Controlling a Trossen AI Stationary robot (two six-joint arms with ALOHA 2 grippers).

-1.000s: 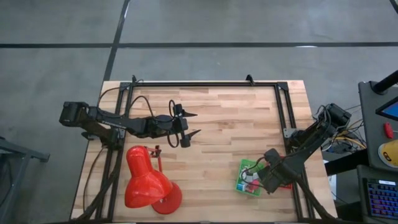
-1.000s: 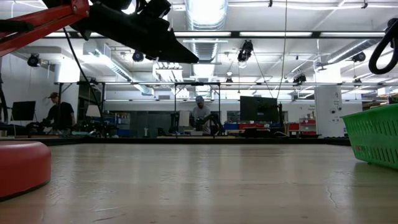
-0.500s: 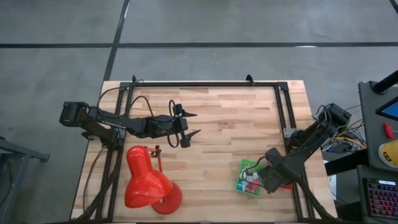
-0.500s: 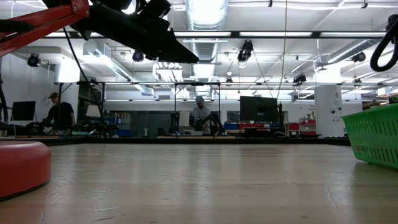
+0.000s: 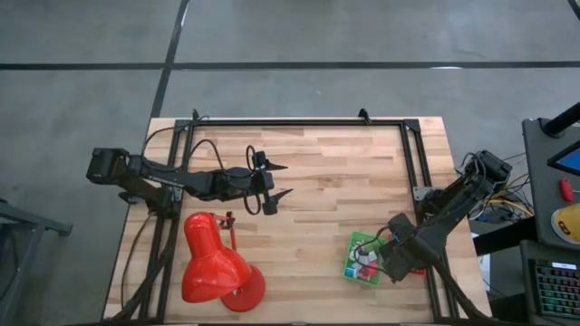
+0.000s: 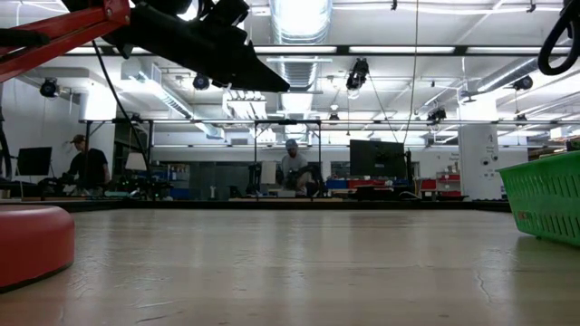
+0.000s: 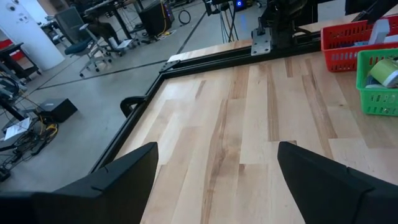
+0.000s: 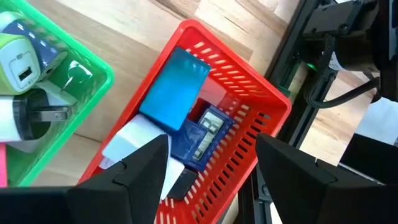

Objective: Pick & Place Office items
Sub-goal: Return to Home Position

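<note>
Office items point(image 8: 179, 99), light blue, dark blue and white blocks, are lying in the red basket point(image 8: 264, 102) by the table's point(image 5: 335, 181) right edge. The right gripper point(image 8: 211, 142) is hovering above them, fingers spread. The left gripper point(image 5: 288, 179) is held open over the middle of the table.

left gripper point(image 5: 289, 178) spread, arm outstretched, right gripper point(image 8: 211, 144) spread, pointing down

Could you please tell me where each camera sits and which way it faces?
High: overhead, straight down on table, both arms.
Low: table height, level into room; left arm overhead.
Left wrist: on left arm, facing green basket, red basket; own open jaws.
Right wrist: above red basket, looking in; own open jaws.
Shared: green basket, all four.
</note>
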